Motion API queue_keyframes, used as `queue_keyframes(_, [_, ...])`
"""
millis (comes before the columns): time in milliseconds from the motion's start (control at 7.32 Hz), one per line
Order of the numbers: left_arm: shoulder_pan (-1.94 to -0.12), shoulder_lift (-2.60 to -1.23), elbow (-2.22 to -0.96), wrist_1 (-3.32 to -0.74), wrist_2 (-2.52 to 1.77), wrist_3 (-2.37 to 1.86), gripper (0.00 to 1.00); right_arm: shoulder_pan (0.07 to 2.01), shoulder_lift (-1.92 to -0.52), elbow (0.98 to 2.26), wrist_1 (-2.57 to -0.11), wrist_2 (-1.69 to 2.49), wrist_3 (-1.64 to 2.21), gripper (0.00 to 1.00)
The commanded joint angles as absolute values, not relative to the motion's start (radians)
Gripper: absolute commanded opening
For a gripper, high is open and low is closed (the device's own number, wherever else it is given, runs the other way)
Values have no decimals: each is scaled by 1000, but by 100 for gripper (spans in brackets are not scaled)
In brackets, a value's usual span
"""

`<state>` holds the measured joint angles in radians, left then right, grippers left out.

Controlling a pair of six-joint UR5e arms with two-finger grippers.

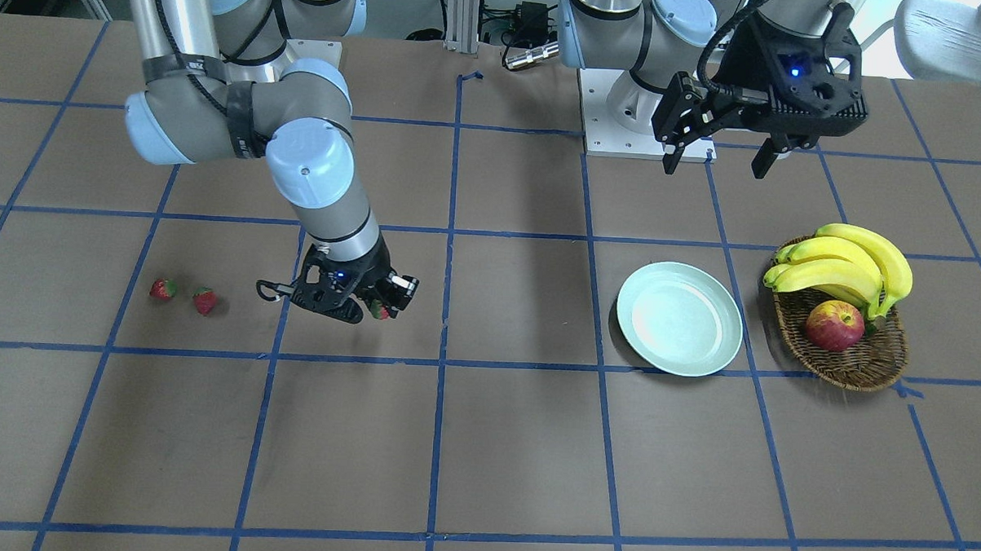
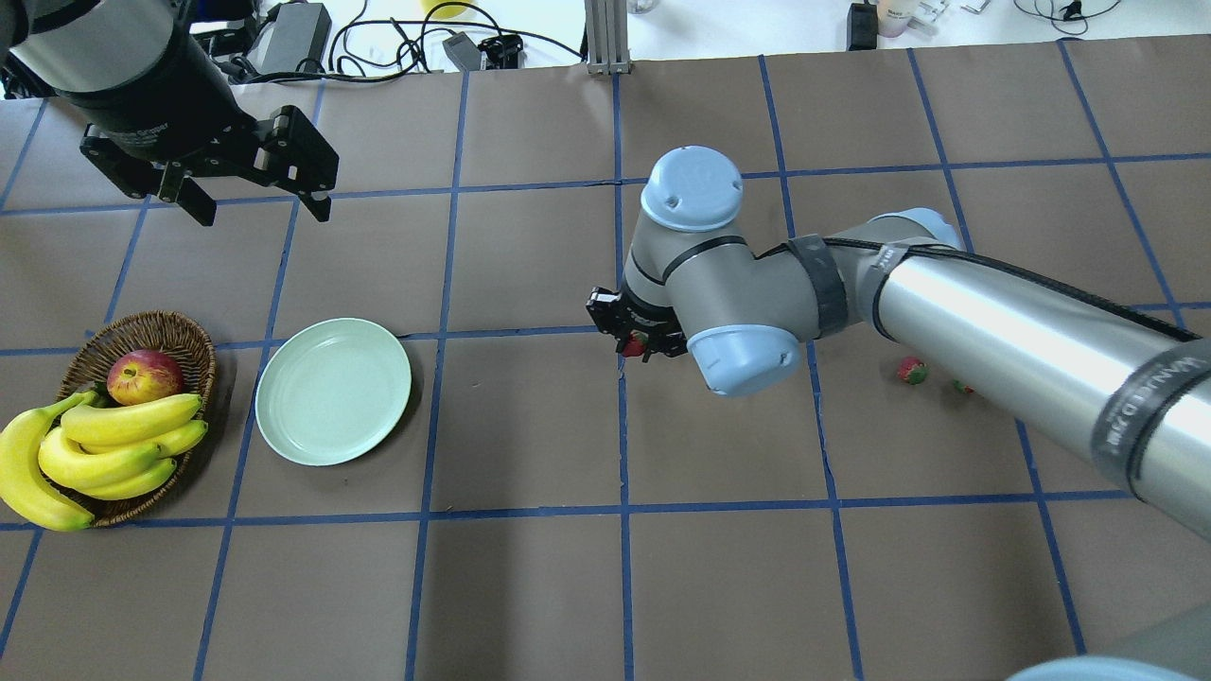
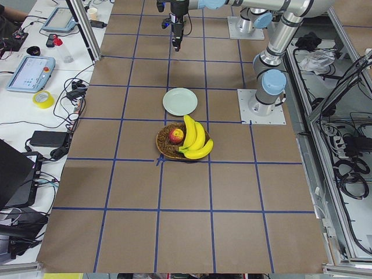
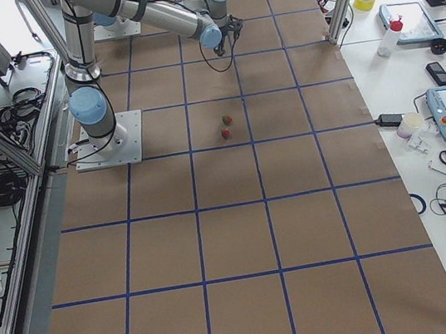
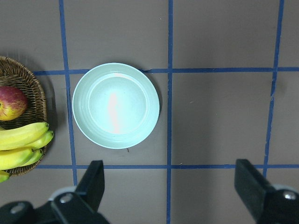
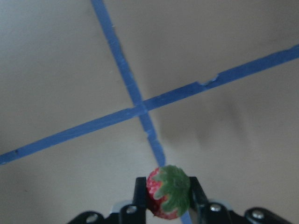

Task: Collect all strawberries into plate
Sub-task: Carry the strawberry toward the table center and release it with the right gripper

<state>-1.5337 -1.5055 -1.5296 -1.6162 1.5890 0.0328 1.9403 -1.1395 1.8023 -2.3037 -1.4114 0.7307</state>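
Note:
My right gripper [image 1: 373,307] is shut on one strawberry [image 1: 380,311], held above the table near a blue tape crossing; the wrist view shows the strawberry [image 6: 168,192] between the fingers, green cap facing the camera. Two more strawberries [image 1: 162,288] [image 1: 205,301] lie on the table beside the right arm, and also show overhead [image 2: 911,370]. The pale green plate [image 1: 679,318] is empty and sits far to the side, next to the basket. My left gripper [image 2: 255,200] is open and empty, hovering high beyond the plate [image 5: 116,105].
A wicker basket [image 1: 859,360] beside the plate holds an apple [image 1: 834,326] and a bunch of bananas [image 1: 850,268]. The brown table has a blue tape grid. Cables and devices lie along the table's far edge [image 2: 378,38].

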Motion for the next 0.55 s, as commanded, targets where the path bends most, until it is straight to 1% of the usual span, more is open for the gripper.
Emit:
queue_keyframes(0, [-1532, -1505, -1531, -1617, 1589, 35, 100, 2026, -1053, 1700, -2307, -1370, 796, 0])
queue_keyframes(410, [-1534, -1505, -1531, -1615, 1589, 34, 100, 2042, -1019, 1715, -2293, -1240, 788, 0])
